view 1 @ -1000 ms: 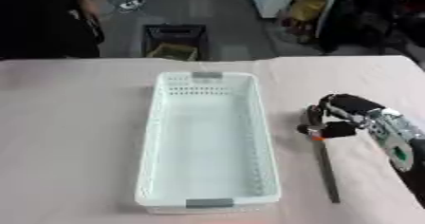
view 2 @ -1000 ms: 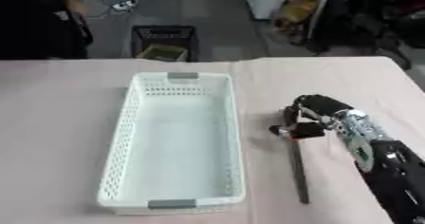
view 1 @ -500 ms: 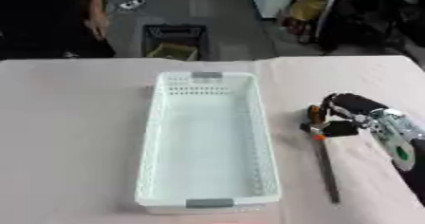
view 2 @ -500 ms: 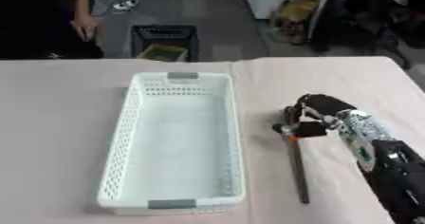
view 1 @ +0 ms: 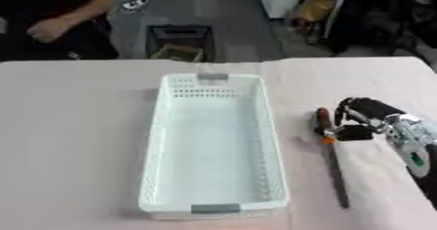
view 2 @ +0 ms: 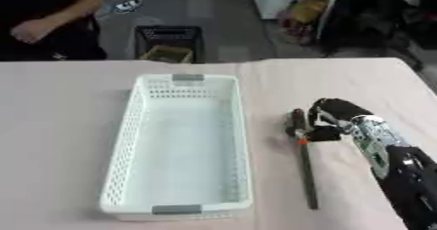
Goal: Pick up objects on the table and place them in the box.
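The white perforated box (view 1: 213, 141) stands lengthwise near the centre of the desk (view 1: 77, 141), which carries a pale pink covering; nothing shows inside the box. A long, dark, slender tool (view 2: 301, 161) with a dark reddish handle end and a small orange mark lies flat on the desk to the right of the box, parallel to its long side and apart from it. The right hand (view 1: 363, 119) enters from the right edge and sits at the handle end of the tool, fingers (view 1: 350, 133) curled downward at the orange mark; whether they actually close on the tool cannot be determined. The tool's shaft rests on the desk surface. The left hand shows in neither view
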You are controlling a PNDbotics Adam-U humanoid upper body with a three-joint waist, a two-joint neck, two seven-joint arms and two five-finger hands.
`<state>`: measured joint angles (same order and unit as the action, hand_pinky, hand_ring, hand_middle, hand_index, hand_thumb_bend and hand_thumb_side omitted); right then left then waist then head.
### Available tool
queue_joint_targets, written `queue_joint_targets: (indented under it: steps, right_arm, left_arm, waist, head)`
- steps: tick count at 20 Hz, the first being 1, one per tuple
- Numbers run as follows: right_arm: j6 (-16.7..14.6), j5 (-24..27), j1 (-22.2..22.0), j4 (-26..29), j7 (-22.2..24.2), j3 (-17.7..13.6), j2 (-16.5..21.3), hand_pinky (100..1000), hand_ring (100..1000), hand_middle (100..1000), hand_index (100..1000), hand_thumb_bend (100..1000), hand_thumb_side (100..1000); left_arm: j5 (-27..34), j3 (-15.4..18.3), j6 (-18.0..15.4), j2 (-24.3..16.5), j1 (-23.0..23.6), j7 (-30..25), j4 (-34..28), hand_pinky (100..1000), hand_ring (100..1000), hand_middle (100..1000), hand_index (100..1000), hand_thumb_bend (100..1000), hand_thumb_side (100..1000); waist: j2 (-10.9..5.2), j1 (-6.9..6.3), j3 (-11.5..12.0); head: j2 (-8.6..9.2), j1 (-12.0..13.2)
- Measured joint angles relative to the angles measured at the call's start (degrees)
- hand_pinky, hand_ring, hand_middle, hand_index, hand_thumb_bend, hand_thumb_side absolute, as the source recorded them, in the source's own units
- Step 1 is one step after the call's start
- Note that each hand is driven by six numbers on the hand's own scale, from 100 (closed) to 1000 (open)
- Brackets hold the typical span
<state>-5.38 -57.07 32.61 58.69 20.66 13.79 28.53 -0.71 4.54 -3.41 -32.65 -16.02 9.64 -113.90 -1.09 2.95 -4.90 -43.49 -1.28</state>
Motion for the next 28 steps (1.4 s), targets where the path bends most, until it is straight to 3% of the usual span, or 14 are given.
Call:
queue_joint_targets:
  steps: [13,28]
  right_arm:
    - [0.1,-4.87,2.99,-6.2,-1.13,-1.32,-3.28,541,679,654,618,578,929]
    - [-0.03,-8.53,5.3,-8.2,-2.45,-2.22,-4.98,544,682,657,619,503,934]
  left_arm:
    - [0.0,-0.01,0.01,0.03,0.02,-0.01,0.0,651,683,682,812,252,1000]
    - [0.0,-0.02,0.02,0.05,0.02,-0.02,0.0,653,683,683,812,247,1000]
  waist:
    - [0.0,-0.02,0.05]
    - [0.27,-0.02,0.34]
  head:
    - [-0.01,0.0]
    - [-0.01,0.0]
